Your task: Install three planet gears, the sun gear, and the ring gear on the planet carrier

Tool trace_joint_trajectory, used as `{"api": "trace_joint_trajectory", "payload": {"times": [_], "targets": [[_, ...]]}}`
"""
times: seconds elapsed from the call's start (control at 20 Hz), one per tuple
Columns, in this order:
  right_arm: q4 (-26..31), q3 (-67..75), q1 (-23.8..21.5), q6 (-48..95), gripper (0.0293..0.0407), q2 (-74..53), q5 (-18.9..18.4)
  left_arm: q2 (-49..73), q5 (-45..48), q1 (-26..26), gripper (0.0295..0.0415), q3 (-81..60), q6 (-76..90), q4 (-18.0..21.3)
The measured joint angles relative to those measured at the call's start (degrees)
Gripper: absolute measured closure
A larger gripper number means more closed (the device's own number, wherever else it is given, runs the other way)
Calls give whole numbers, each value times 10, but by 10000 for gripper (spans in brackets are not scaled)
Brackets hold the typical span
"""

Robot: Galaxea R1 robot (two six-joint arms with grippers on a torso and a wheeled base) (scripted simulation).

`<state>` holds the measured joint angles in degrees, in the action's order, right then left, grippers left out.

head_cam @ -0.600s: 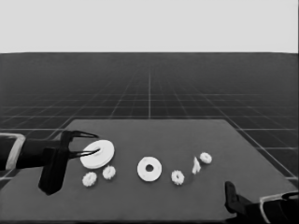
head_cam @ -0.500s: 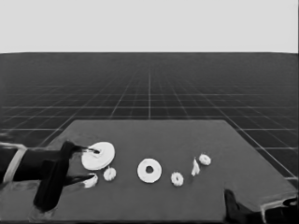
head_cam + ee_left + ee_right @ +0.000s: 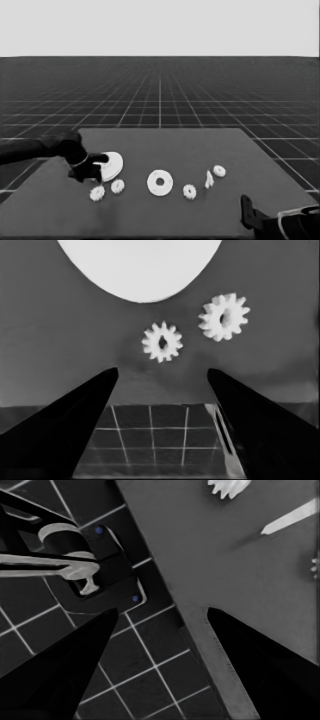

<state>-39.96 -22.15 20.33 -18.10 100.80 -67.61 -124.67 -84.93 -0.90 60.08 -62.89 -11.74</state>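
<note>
My left gripper [image 3: 94, 174] hangs open at the near left edge of the ring gear, the larger round part [image 3: 113, 164], with nothing between its fingers. Just in front of it lie two planet gears [image 3: 97, 193] [image 3: 118, 186]. The left wrist view shows both gears [image 3: 162, 342] [image 3: 224, 316] beyond the open fingertips, with the larger round part [image 3: 140, 267] behind them. The planet carrier, the smaller round part [image 3: 160, 182], lies mid-table. Two more gears [image 3: 189, 191] [image 3: 219, 171] lie to its right. My right gripper [image 3: 247, 209] is parked open at the table's near right corner.
A thin white piece [image 3: 209, 179] stands between the two right-hand gears, and the right wrist view shows it [image 3: 290, 517] near a gear [image 3: 227, 487]. That view also shows the table's edge [image 3: 210, 645] and dark machinery [image 3: 75, 570] over the floor grid.
My left arm has swung and turned its gripper downward, shifting it from over the larger round part toward the two gears at its near edge. The right arm has stayed parked.
</note>
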Motion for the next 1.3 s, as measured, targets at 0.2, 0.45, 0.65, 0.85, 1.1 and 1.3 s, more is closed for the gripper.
{"api": "trace_joint_trajectory", "payload": {"times": [0.2, 0.45, 0.65, 0.85, 1.1, 1.3], "targets": [[0, 0, 0, 0, 315, 0, 0, -25, 47, -89, 326, 62, 12, -62], [0, 0, 0, 0, 315, 0, 0, -42, 74, -128, 326, 101, 23, -91], [0, 0, 0, 0, 315, 0, 0, -44, 75, -131, 361, 103, 24, -93], [0, 0, 0, 0, 315, 0, 0, -44, 76, -131, 398, 104, 24, -93], [0, 0, 0, 0, 315, 0, 0, -44, 76, -131, 398, 104, 24, -93], [0, 0, 0, 0, 315, 0, 0, -9, 11, -19, 398, 29, 2, 1]]}}
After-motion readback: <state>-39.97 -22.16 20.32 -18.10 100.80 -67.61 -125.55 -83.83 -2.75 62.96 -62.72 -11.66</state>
